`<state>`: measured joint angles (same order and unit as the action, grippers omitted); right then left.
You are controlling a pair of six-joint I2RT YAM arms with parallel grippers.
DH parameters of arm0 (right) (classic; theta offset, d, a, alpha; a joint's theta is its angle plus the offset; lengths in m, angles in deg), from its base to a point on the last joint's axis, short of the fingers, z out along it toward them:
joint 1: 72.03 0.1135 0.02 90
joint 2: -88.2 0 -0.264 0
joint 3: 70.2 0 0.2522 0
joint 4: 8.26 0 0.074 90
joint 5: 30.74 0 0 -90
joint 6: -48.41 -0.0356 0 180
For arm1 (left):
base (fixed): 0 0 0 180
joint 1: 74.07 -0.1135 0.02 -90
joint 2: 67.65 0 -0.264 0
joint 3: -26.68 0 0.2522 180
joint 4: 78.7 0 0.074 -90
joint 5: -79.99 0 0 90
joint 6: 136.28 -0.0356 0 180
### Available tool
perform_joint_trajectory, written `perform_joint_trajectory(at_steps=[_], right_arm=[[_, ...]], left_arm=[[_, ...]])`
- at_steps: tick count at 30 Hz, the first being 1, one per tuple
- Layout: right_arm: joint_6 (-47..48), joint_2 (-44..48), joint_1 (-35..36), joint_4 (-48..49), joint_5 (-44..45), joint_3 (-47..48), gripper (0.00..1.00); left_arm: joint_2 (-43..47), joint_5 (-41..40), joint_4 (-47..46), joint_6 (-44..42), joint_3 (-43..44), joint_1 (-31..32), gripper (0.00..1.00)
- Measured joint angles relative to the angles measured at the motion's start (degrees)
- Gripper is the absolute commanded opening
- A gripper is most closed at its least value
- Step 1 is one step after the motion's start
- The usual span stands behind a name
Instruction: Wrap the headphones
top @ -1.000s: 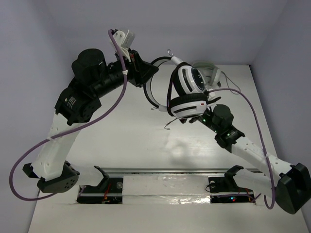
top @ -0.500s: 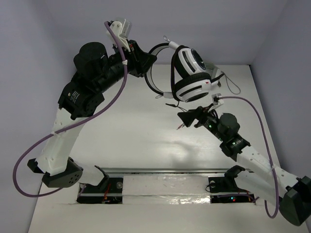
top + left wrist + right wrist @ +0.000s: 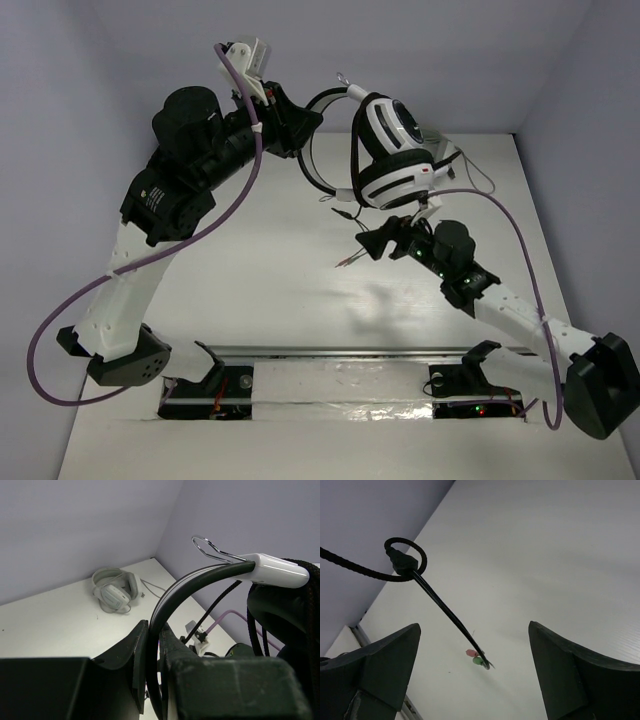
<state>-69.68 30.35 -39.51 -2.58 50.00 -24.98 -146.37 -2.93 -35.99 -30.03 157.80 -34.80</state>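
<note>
The headphones (image 3: 395, 150), with a thin black headband and white-and-black ear cups, hang in the air at the back. My left gripper (image 3: 297, 125) is shut on the headband (image 3: 172, 592), which runs between its fingers (image 3: 135, 650). The black cable runs round the cups, and its tail hangs down to a loose end (image 3: 345, 262). My right gripper (image 3: 385, 240) is open and empty just below the cups. In the right wrist view the cable tail (image 3: 440, 602) hangs between its spread fingers (image 3: 385, 665), ending in red and green tips (image 3: 479, 659).
A second, all pale-grey pair of headphones (image 3: 114, 587) lies on the table at the back right, mostly hidden behind the held pair in the top view. A metal rail (image 3: 340, 352) runs along the near edge between the arm bases.
The left arm lifted the headphones up and back. The right gripper came away from under the ear cups, dropped lower, then shifted left towards the hanging cable end.
</note>
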Motion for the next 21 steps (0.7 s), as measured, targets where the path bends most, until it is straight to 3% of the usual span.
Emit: perform_joint_trajectory(at_steps=[5,8,11,12,15,21], right_arm=[[-0.2,-6.2,-0.2,3.8,-3.5,1.1,0.93],[-0.4,-10.6,-0.2,5.4,-5.8,1.9,0.83],[-0.6,-13.8,-0.2,7.0,-7.4,2.8,0.41],[-0.8,-14.6,-0.2,7.6,-7.8,3.0,0.21],[-1.6,-15.7,0.0,8.6,-8.5,3.0,0.0],[-2.4,-14.5,5.4,7.0,-5.1,2.2,0.0]], left_arm=[[0.0,0.2,0.0,0.4,0.0,0.0,0.0],[0.0,0.2,0.0,0.5,0.0,0.0,0.0],[-0.2,0.1,0.0,0.6,0.0,0.0,0.0],[-0.3,-0.1,0.0,0.6,0.0,0.0,0.0],[-0.7,-1.6,0.0,0.5,0.1,0.0,0.0],[-3.1,-8.0,0.0,-0.2,2.6,-0.4,0.0]])
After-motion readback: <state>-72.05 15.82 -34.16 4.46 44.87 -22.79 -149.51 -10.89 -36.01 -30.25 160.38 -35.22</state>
